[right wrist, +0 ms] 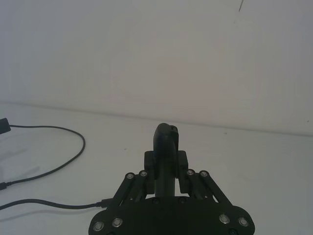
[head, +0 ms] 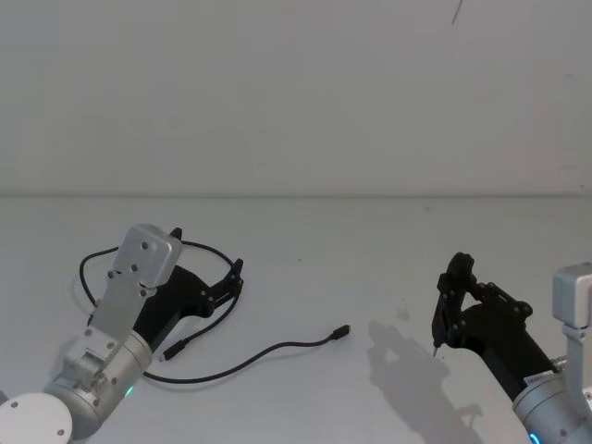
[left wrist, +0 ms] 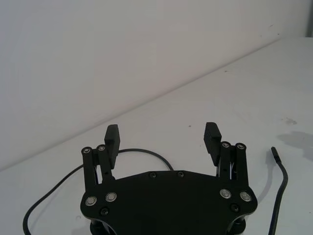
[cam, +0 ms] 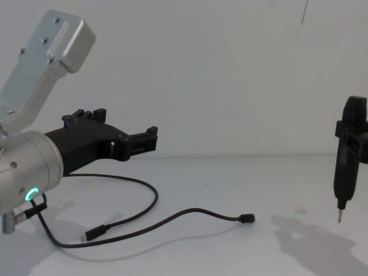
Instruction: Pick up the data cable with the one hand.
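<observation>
The data cable (head: 277, 349) lies slack on the white table (head: 370, 250), a thin black cord with one plug (head: 342, 331) toward the middle and the other plug (head: 173, 351) near my left arm. Its far end loops back under my left gripper (head: 208, 250). That broad black gripper is open and empty, and hangs a little above the loop without touching it. The left wrist view shows its fingers (left wrist: 212, 134) spread wide, with the cable (left wrist: 142, 151) on the table beyond. From the chest, the cable (cam: 190, 213) lies below the left gripper (cam: 123, 126). My right gripper (head: 442, 319) hangs shut on a black tool at the right, apart from the cable.
A plain white wall (head: 296, 92) rises behind the table's back edge. A thin dark streak (head: 457, 11) marks the wall at upper right. The thin tip of the black tool in the right gripper points down just above the table.
</observation>
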